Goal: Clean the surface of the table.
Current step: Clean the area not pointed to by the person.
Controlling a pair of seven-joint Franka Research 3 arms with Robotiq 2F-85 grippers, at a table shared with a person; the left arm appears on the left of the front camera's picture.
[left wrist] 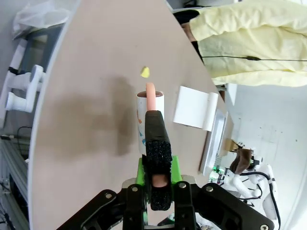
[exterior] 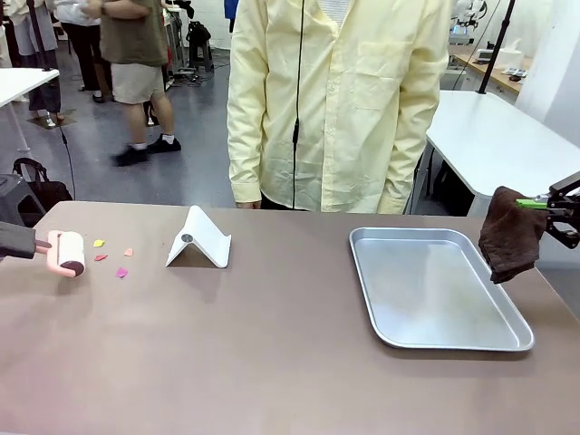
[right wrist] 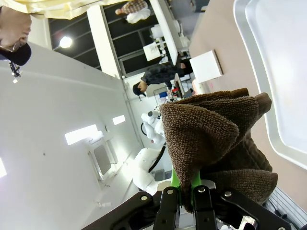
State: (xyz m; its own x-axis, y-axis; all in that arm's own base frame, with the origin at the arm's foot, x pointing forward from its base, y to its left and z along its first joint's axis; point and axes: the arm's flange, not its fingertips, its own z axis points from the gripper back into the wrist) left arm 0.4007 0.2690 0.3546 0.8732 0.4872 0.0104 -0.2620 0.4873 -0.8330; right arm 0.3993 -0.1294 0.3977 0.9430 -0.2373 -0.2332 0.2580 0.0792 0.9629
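Matte taupe-brown counter (exterior: 272, 362). At its left edge, the left fingers (exterior: 23, 240) clamp the handle of a pink lint roller (exterior: 68, 254), just beside small yellow and pink paper scraps (exterior: 121, 272). Toward the far edge, left of centre: white folded stand (exterior: 199, 240). Right side: silver metal tray (exterior: 453, 345). Over the right edge, the right fingers (exterior: 535, 205) pinch a hanging dark brown cloth (exterior: 509, 234).

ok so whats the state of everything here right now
left end effector, shut on the handle of the lint roller
lint roller, held low over the table, beside the paper scraps
right end effector, shut on the brown cloth
brown cloth, hanging bunched, off the table
paper scraps, loose on the table
white stand, upright
silver tray, flat, right way up
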